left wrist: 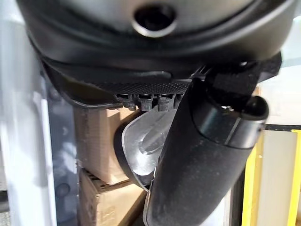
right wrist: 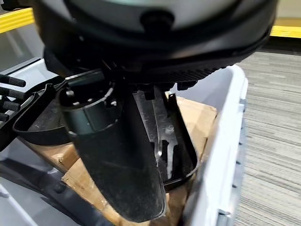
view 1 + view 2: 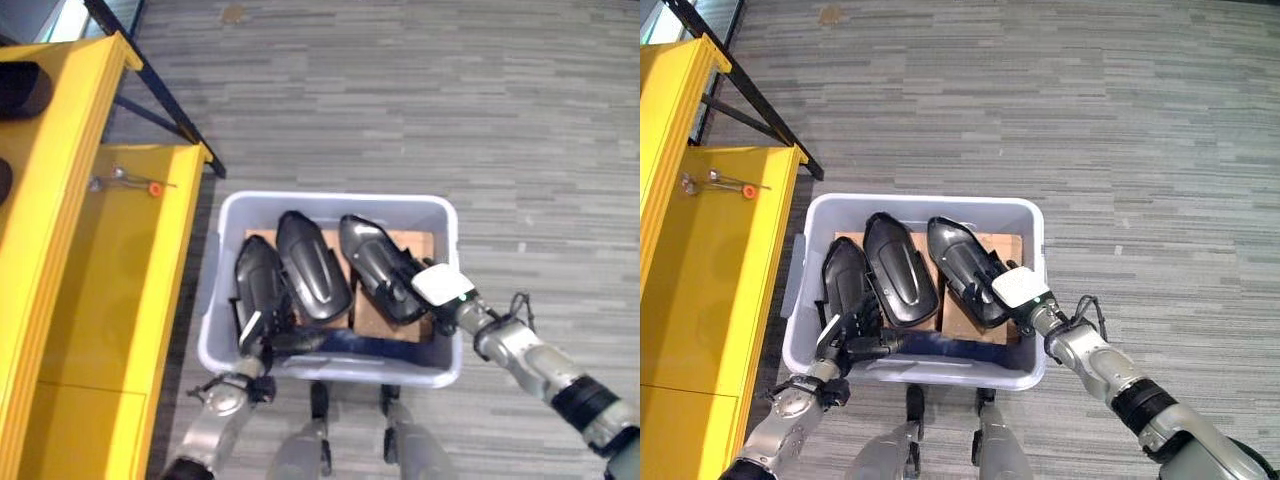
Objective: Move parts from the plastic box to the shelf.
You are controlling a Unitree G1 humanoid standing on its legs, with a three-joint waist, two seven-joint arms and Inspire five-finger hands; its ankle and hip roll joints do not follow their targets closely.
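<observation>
Hands first, both at the box's near rim: the left hand (image 3: 845, 338) reaches in at the near left corner, fingers spread at the end of the left part (image 3: 258, 280); the right hand (image 3: 440, 290), with its white thumb cover, is at the near right, fingers spread at the right part (image 3: 375, 265). The plastic box (image 3: 330, 205) sits on the grey floor (image 3: 450, 100), three black parts side by side inside on cardboard (image 3: 420, 245), the middle part (image 3: 310, 265) untouched. The yellow shelf (image 3: 100, 300) stands just beside the box on the left, small tools (image 3: 125, 180) lying on it
</observation>
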